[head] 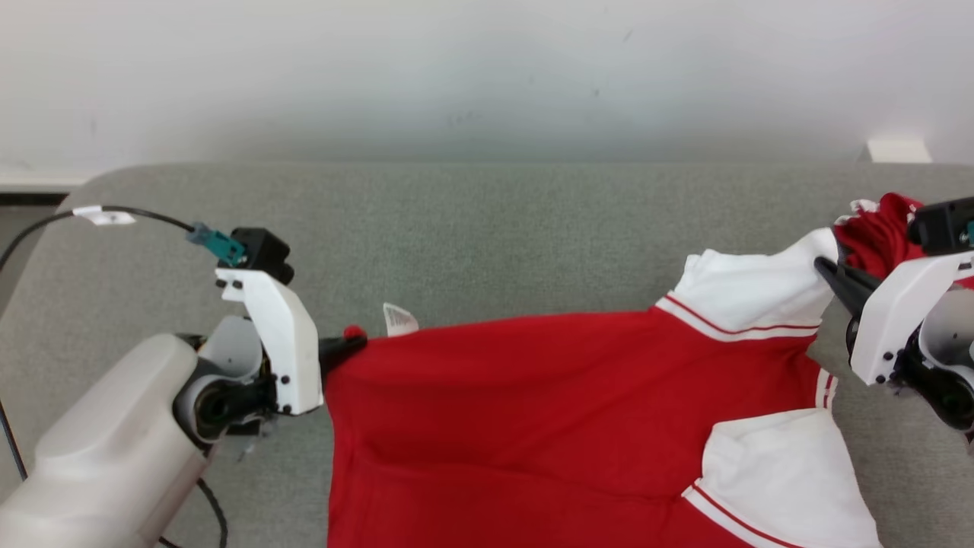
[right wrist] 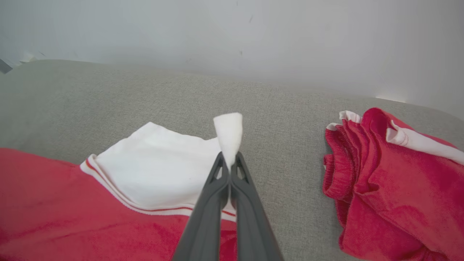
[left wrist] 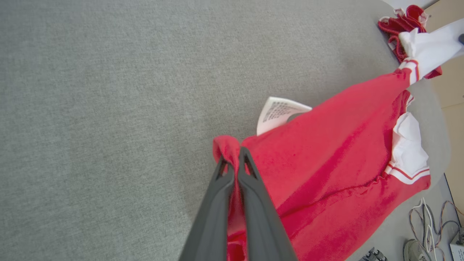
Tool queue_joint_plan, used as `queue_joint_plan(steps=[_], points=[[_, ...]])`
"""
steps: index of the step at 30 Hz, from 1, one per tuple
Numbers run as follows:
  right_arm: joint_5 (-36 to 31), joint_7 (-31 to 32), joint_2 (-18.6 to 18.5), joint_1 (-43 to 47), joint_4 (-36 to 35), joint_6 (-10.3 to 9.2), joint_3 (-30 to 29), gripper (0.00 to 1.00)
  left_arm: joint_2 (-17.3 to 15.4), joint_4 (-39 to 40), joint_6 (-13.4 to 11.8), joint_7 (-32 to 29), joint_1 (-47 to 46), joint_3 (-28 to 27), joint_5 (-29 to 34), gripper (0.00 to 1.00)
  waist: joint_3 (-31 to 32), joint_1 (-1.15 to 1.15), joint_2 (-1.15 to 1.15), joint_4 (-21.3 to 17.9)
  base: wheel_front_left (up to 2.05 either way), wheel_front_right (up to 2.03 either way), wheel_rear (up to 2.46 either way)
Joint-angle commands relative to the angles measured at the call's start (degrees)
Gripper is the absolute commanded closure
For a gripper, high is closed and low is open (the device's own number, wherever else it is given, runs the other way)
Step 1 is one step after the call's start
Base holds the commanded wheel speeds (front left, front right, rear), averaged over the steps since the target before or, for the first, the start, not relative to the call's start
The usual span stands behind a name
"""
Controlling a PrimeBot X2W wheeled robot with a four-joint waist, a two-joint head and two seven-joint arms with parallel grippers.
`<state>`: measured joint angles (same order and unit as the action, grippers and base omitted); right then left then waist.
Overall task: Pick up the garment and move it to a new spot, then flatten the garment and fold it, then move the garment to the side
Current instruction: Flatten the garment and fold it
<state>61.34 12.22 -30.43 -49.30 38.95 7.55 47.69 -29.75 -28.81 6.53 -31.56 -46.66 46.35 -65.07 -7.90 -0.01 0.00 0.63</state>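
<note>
Across middle and right of grey table [head: 487,228], toward near edge: red garment [head: 533,411], stretched left to right between two grippers, far edge taut in a nearly straight line.

Body: plain bright red, soft knit with slightly fleecy nap, a few long shallow creases running left to right.

Sleeves: two, white, at right end. Far sleeve [head: 749,293] flat, roughly four-sided. Near sleeve [head: 784,472] wider, slanting toward near right. White band with thin red stripe at each join to red body.

Label [head: 399,318]: small, white, printed, curled, sticking out past far edge close to left corner, held up off table.

At left end, left gripper [head: 351,346]: dark fingers pressed together, pinching far left corner of garment, small red tuft bulging past fingertips.

At right end, right gripper [head: 829,272]: fingers likewise clamped, gripping fold of far sleeve, white tuft poking beyond tips.

Table covering: grey, felt-like, finely flecked, corners rounded.

Heap of red cloth [head: 883,228]: ribbed edge, white trim, bunched at far right of table, just beside right gripper, strip of bare table between heap and far sleeve.

Wall [head: 487,76]: pale, plain, beyond far edge.

Cable [head: 144,215]: black, thin, white tag attached, teal plug at left wrist.
</note>
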Motion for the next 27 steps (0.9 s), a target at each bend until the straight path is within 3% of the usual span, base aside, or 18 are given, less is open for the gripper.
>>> queue_joint_plan(steps=[1, 14, 19, 27], points=[[1.01, 0.43, -0.65, 1.36, -0.81, -0.14, 0.70, 1.00, -0.63, -0.06, 0.14, -0.98, 1.09, 0.15, -0.63, 1.00, 2.14, 0.01, 0.00, -0.89, 0.00, 0.00, 0.00], [7.55, 8.37, -7.99, 9.06, -11.17, -0.15, 7.31, 1.00, -1.84, 0.98, 0.63, -6.35, 4.09, 2.53, -3.43, 1.00, 5.27, 0.01, 0.00, -1.65, 0.00, 0.00, 0.00], [9.27, 12.09, -9.29, 11.42, -14.30, -0.15, 9.05, 1.00, -3.07, 2.04, 0.78, -10.49, 5.36, 4.35, -4.50, 1.00, 5.55, 0.01, 0.00, -2.29, 0.00, 0.00, 0.00], [12.35, 16.31, -10.76, 14.97, -16.05, -0.15, 9.70, 1.00, -3.55, 1.48, 0.85, -12.00, 6.53, 5.17, -5.24, 1.00, 5.57, 0.01, 0.00, -2.57, 0.00, 0.00, 0.00]])
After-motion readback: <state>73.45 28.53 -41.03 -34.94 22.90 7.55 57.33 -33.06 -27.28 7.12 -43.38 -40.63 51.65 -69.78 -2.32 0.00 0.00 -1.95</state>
